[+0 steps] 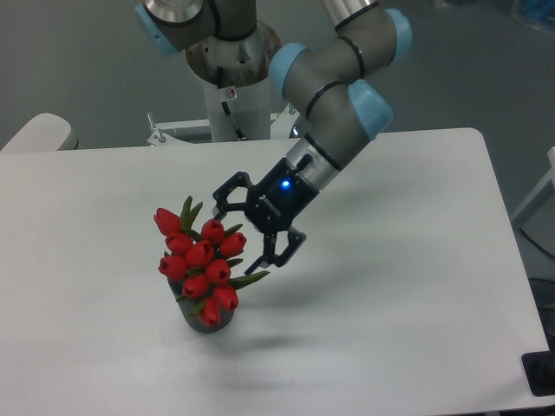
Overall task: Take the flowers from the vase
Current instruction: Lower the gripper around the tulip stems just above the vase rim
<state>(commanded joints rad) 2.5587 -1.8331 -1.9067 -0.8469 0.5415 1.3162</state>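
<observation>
The flowers (201,259), a tight bunch of red tulip buds with narrow green leaves, stand in the vase (211,319), a small dark grey cylinder mostly hidden under the buds, at the front left of the white table (390,286). My gripper (236,232) is open, reaching in from the right and slightly behind. One finger (224,195) is above the upper buds, the other (270,253) is to the right of the bunch. The jaws stand around the bunch's upper right side without closing on it.
The arm's base column (234,95) stands at the table's far edge. A pale rounded object (39,134) sits at the far left. The table's right edge runs near a dark object (542,373) at the lower right corner.
</observation>
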